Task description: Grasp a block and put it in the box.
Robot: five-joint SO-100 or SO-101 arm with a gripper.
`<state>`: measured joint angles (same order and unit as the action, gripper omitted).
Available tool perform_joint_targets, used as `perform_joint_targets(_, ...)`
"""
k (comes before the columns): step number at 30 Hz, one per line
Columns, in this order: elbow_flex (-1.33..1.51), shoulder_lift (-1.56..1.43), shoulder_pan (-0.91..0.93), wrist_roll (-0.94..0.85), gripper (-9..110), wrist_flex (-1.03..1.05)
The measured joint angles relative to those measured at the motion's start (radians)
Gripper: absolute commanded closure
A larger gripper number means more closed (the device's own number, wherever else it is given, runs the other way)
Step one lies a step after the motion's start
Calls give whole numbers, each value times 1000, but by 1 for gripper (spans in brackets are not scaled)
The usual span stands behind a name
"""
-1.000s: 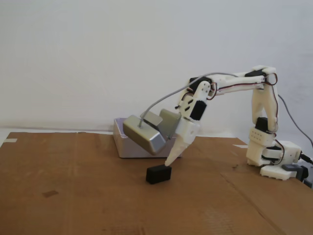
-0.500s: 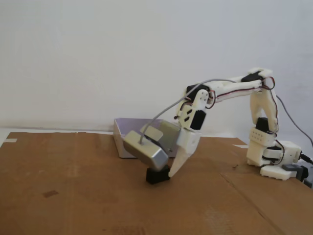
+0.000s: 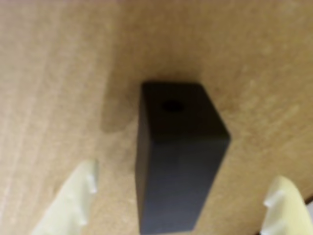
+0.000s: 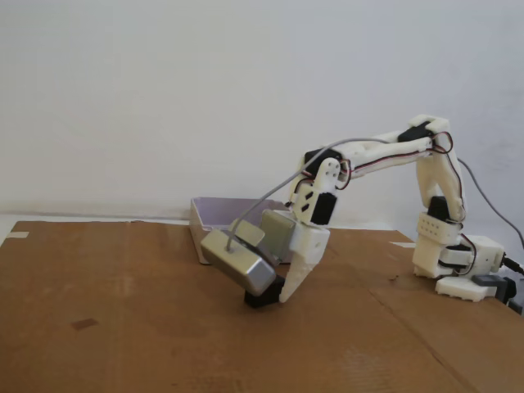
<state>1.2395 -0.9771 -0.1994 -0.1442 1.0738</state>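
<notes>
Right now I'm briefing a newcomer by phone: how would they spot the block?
On the brown cardboard sheet, look in front of the pale lavender box, under the white arm's end effector. The block is the only small matte black piece, with a round hole in one end.

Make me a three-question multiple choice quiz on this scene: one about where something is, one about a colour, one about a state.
1. Where is the block?
A. in the box
B. on the cardboard between the fingers
C. lifted in the air

2. What colour is the block?
A. black
B. red
C. white

3. How is the hand?
A. shut on the block
B. open around the block
C. far from the block

Answers: 1 B, the wrist view shows it resting on cardboard with a finger on each side. 2 A, it is matte black. 3 B, gaps show on both sides.
</notes>
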Motion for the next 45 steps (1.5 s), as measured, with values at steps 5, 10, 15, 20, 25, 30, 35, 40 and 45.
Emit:
perform_joint_targets(5, 0, 18, 8, 11, 60, 0)
perform_joint_targets(10, 0, 20, 21, 11, 60, 0)
perform_joint_targets(15, 0, 21, 48, 11, 60, -12)
perform_joint_targets(20, -2, 34, 57, 14, 60, -41)
perform_joint_targets(25, -17, 52, 57, 12, 60, -43)
perform_joint_targets(30, -18, 54, 57, 12, 60, -43)
perform_joint_targets(35, -18, 54, 57, 51, 60, -43)
perform_joint_targets(40, -20, 61, 58, 54, 61, -43)
perform_joint_targets(45, -35, 71, 57, 54, 61, -43)
